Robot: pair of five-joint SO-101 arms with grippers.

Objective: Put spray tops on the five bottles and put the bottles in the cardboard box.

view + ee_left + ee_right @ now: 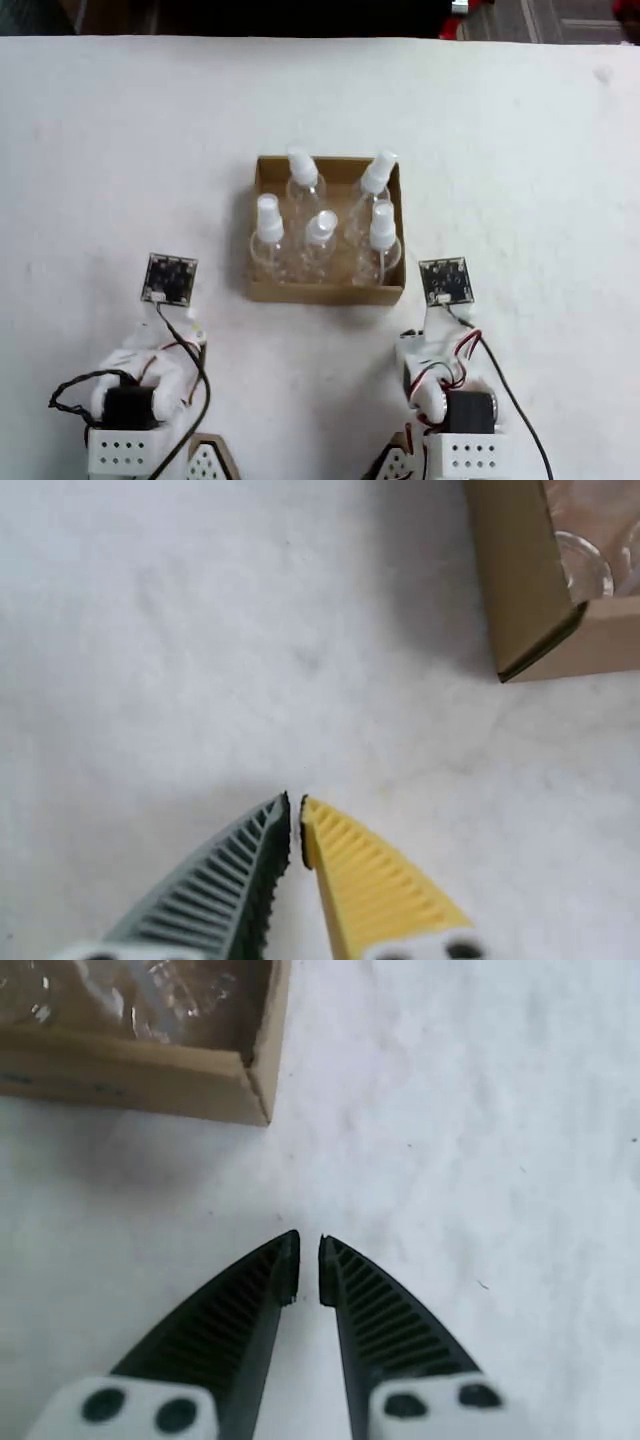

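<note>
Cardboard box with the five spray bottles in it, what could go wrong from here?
The back right bottle looks tilted in the cardboard box, so it could tip against its neighbours if jolted. The left tool and right tool, both shut, sit near the box's front corners; a forward swing might shove it.

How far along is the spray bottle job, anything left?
Done: all five bottles stand in the cardboard box, each with a white spray top on. Whether the tops are fully seated can't be told.
In hand: nothing. The left gripper and right gripper are shut and empty over the table, near the box corners.
Left: nothing visible.
</note>
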